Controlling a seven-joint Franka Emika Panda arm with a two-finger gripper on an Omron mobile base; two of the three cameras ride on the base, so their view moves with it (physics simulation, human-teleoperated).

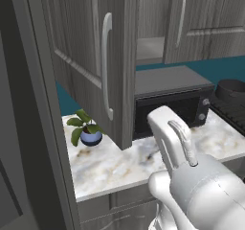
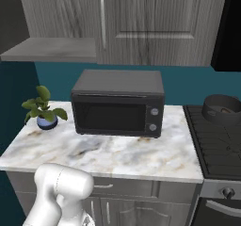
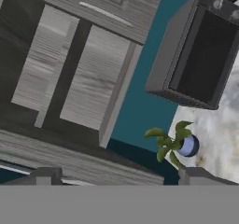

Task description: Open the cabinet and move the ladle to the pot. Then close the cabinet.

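Hand view: claw (image 3: 119, 176) wide open, empty, facing the open cabinet (image 3: 74, 69) shelves.

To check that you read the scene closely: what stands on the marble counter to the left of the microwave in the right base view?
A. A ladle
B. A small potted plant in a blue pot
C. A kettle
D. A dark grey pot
B: a small potted plant in a blue pot stands on the marble counter, left of the microwave.

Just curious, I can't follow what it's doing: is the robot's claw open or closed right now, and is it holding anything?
Gripper: open, its fingertips spread wide, holding nothing.
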